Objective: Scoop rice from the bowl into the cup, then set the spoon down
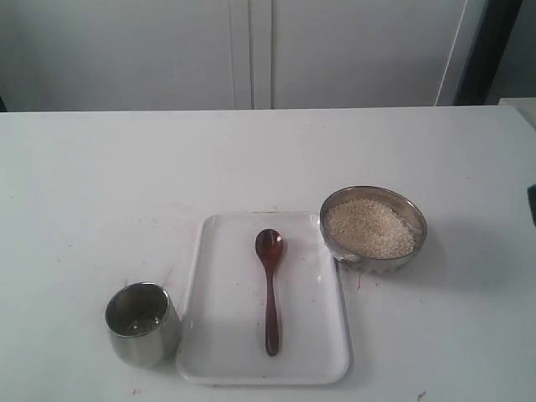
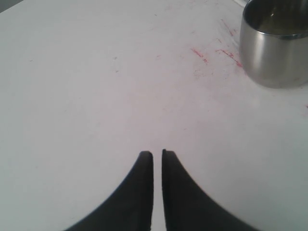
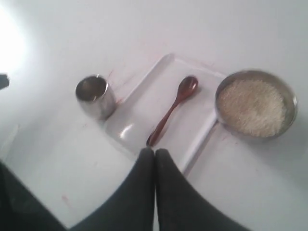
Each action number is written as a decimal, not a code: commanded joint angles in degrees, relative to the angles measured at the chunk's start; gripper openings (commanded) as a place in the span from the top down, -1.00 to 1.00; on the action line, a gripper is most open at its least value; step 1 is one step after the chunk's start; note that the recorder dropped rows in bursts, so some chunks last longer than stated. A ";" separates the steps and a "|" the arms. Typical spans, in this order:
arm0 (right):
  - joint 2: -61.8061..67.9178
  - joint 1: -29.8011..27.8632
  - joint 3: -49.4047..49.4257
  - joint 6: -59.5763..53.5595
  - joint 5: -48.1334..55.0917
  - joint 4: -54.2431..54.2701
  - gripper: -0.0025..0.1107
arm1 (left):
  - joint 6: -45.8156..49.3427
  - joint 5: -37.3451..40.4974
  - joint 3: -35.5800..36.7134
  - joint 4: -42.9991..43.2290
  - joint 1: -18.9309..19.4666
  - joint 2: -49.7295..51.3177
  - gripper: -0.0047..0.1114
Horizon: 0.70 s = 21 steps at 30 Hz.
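Observation:
The dark wooden spoon (image 1: pixel 270 289) lies lengthwise on a white tray (image 1: pixel 218 335), its oval bowl pointing to the far side. Right of the tray stands the wide steel bowl (image 1: pixel 417 216), holding a heap of off-white rice (image 1: pixel 368 228). The small steel cup (image 1: pixel 141 323) stands left of the tray near the front edge. Only a dark bit of one arm shows at the right edge of the exterior view. My left gripper (image 2: pixel 157 154) is slightly open over bare table, with the cup (image 2: pixel 274 45) some way ahead. My right gripper (image 3: pixel 155 152) is shut and holds nothing, hovering high above the spoon (image 3: pixel 171 110), bowl (image 3: pixel 289 98) and cup (image 3: pixel 95 96).
The tabletop (image 1: pixel 126 184) is white, with faint red marks (image 2: pixel 211 55) near the cup. A pale wall with cabinet panels (image 1: pixel 251 50) runs behind the table's far edge.

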 commanded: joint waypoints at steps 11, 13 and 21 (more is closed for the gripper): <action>-17.89 -23.48 22.20 -1.89 -21.42 2.08 0.96 | -0.33 2.74 0.52 -0.32 -0.31 0.00 0.67; -21.00 -27.05 24.53 -2.54 -21.42 1.88 0.96 | -0.33 2.74 0.52 -0.32 -0.31 0.00 0.67; -30.60 -39.90 35.45 -5.80 -33.27 1.88 0.96 | -0.33 2.74 0.52 -0.32 -0.31 0.00 0.67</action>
